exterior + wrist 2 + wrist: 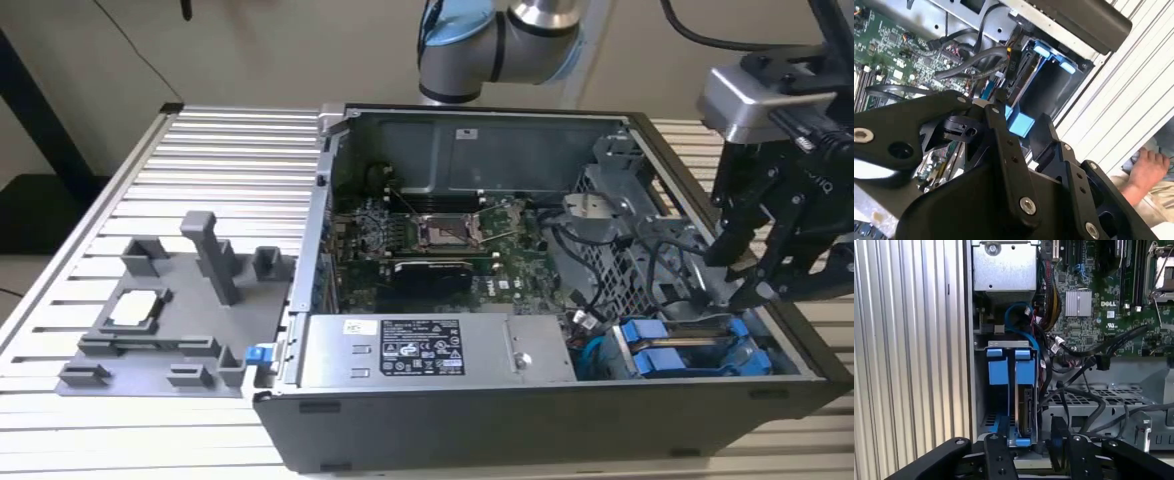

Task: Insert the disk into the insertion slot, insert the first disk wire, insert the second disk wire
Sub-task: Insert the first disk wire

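The robot's claw [1025, 432] hangs over one corner of an open computer case [534, 425]. Its two black fingers [999, 460] are spread apart and hang clear of the blue-framed end of the disk [1026, 407]. In the first wrist view a gap shows beside one finger, so it appears to grip nothing and is probably placed to guide or press the drive home. The disk stands on edge inside the insertion slot [1004, 344], as the grey cage seems built to take it, with its long axis running along the slot from the claw towards the power-supply box [1004, 270]. Black cables [1094, 360] lie loose over the perforated panel [1094, 400] just beside it (a person's hand [1146, 170] shows beyond the case). The case stands on a ribbed metal tabletop [200, 140].
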Available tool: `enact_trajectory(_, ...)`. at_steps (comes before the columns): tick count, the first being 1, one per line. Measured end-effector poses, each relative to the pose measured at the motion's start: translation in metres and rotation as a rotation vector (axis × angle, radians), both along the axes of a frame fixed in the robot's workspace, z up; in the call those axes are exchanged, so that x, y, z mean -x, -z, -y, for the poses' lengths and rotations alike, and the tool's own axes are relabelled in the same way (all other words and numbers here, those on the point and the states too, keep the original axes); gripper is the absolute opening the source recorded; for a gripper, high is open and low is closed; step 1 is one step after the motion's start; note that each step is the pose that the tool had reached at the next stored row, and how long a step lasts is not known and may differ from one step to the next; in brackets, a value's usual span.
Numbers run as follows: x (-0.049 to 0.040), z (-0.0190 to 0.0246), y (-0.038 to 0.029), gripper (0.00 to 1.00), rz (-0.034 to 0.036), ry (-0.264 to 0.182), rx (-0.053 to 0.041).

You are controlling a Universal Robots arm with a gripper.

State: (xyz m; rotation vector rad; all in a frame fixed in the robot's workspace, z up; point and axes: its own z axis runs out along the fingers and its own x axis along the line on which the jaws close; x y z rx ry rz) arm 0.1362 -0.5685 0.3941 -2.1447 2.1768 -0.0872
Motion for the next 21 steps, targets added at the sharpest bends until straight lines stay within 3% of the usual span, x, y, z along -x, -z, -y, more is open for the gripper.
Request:
enact_trajectory(3,0.0003,0.0,0.0,0.47,0.0526,0.0,-0.0119)
enact_trajectory(4,0.0004,-0.0001,0.0002,0.47,0.0653,0.0,-0.0149)
enact_trajectory(5,0.0003,-0.0002,0.0008,0.47,0.0687,-0.006,-0.0157)
enact_trajectory(11,0.0003,-0.0002,0.0031,0.47,0.0702,-0.089,-0.0185)
enact_trajectory(17,0.0004,-0.0002,0.0051,0.47,0.1143,-0.139,-0.0213)
enact_trajectory(21,-0.0001,-0.0017,0.0076,0.47,0.1172,-0.166,-0.0227)
